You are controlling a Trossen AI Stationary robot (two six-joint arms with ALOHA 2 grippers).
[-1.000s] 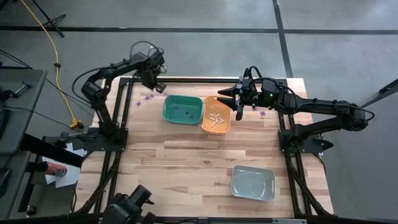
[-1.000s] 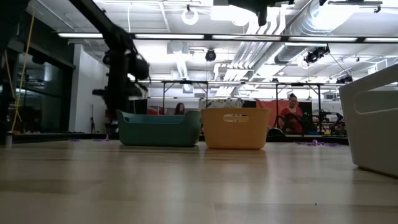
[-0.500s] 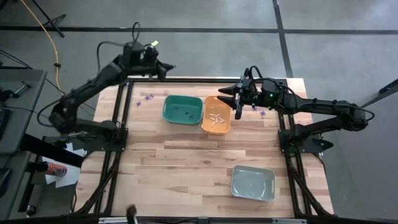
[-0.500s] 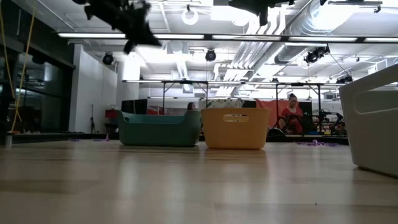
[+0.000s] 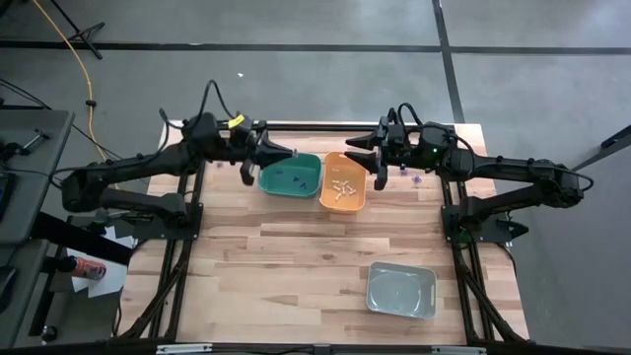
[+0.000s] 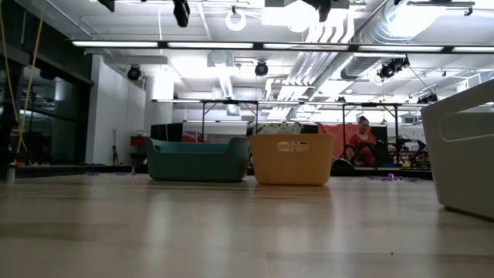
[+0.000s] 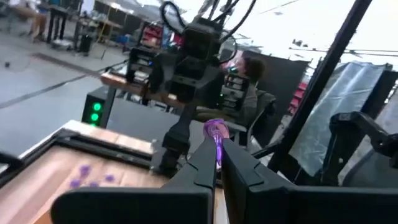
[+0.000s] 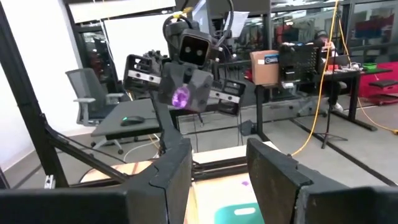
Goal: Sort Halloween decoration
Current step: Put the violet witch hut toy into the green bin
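Since a second ago: left arm swung off the table's upper-left corner and now reaches right across upper centre of the high view — left gripper (image 5: 281, 155) at the green bin's (image 5: 290, 175) upper-left rim. Right arm unchanged.

Left wrist view: fingers clamped on a small purple trinket (image 7: 216, 134), glossy, translucent-looking plastic, poking out past the tips. Same purple bit visible at the left gripper's nose in the right wrist view.

Right gripper (image 5: 367, 163) parked above the orange bin's (image 5: 344, 182) upper-right edge, fingers spread, nothing between them.

Step in hand, by judgement: carry phase, purple piece headed for the open right gripper for a handover. Next move needs the piece between the right gripper's open fingers, then right closes before left releases — piece is light and tiny.

Contents: dark specks in the green bin, pale cream bits (image 5: 342, 187) in the orange one. More purple pieces (image 5: 229, 157) loose on the wood at upper left, a few purple bits (image 5: 415, 180) right of the orange bin.

Bins smooth moulded plastic, rounded rectangular; grey bin (image 5: 401, 291) at lower right. Table (image 5: 276, 256) — light butcher-block planks, matte.
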